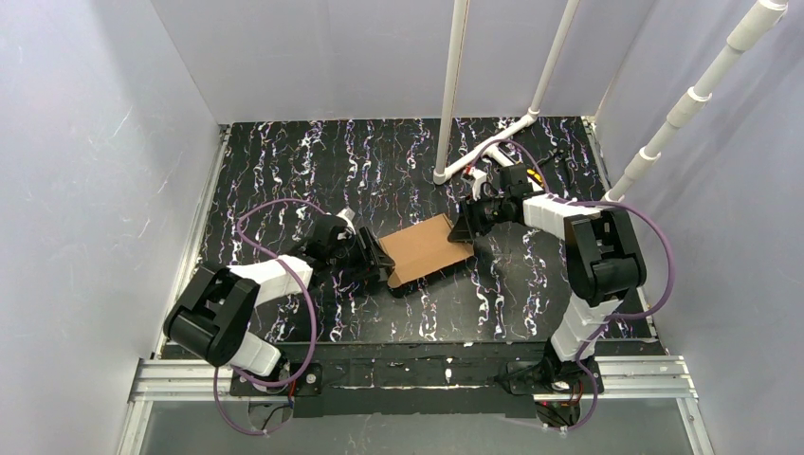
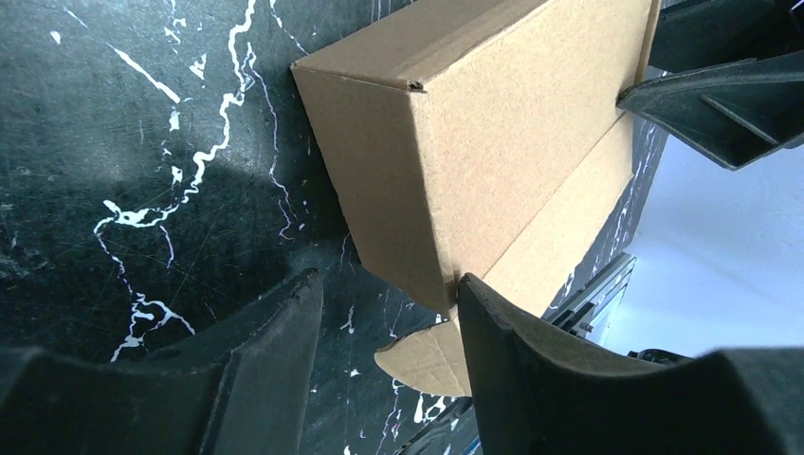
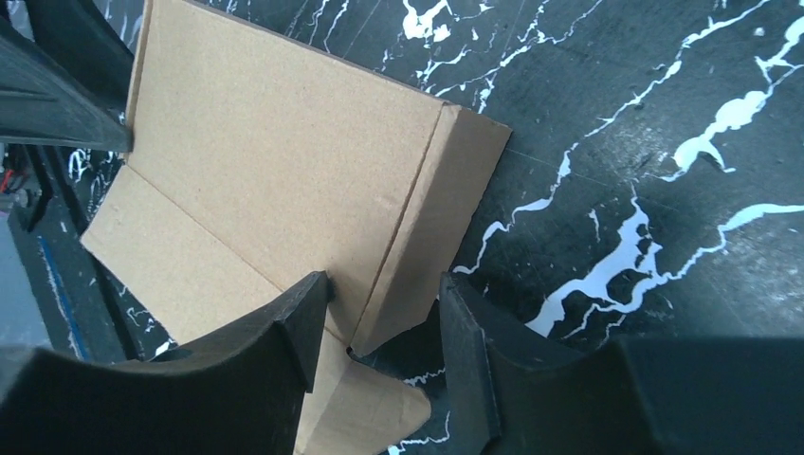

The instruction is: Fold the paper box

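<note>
The paper box [image 1: 426,246] is plain brown cardboard, lying flat in the middle of the black marbled table with its lid down. My left gripper [image 1: 377,262] is at the box's left end and my right gripper [image 1: 466,227] at its right end. In the left wrist view the box [image 2: 474,133] has one corner between my open left gripper [image 2: 384,318]; one fingertip [image 2: 466,289] touches that corner. A rounded tab [image 2: 427,365] sticks out below. In the right wrist view my right gripper [image 3: 384,294] straddles the box's [image 3: 284,152] end wall, open, one fingertip [image 3: 308,294] on the lid.
White plastic pipes [image 1: 453,85] rise from the back right of the table. Pale walls close in the left, back and right sides. An aluminium rail [image 1: 417,374] runs along the near edge by the arm bases. Purple cables [image 1: 275,204] loop beside each arm.
</note>
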`<state>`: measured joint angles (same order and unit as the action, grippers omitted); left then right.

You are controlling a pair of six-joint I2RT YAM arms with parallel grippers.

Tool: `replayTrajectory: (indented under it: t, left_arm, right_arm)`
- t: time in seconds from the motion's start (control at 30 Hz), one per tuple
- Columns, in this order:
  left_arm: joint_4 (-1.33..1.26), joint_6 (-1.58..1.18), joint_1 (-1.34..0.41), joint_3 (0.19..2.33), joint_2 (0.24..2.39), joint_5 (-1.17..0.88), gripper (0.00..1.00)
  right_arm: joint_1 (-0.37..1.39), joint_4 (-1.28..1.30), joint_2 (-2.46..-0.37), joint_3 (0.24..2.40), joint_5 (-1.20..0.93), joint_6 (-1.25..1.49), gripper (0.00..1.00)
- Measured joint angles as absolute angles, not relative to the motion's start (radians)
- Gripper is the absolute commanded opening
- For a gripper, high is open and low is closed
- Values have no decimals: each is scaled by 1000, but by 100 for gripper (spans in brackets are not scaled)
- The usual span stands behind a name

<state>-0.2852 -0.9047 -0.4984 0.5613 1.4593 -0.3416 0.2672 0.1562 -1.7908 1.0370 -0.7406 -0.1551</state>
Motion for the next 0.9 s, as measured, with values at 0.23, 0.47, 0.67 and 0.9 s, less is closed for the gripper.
replayTrajectory:
  t: [0.23,0.47,0.67,0.9]
  left_arm:
    - [-376,-952,-472,504,1465,-368,70]
    - [-484,-1018,-436,455,1465,-400,74]
    - [-550,-1067,-432,436,1474,-414,75]
    - [-648,-1127,-431,425,1532,-437,75]
  right_arm:
    - [262,124,-1815,1034,-789,-101,40]
    - [234,111,-1829,1032,-825,-64,34]
    - [224,102,-1835,1030,-842,-47,29]
    - [209,85,-1844,1023,-865,-18,26]
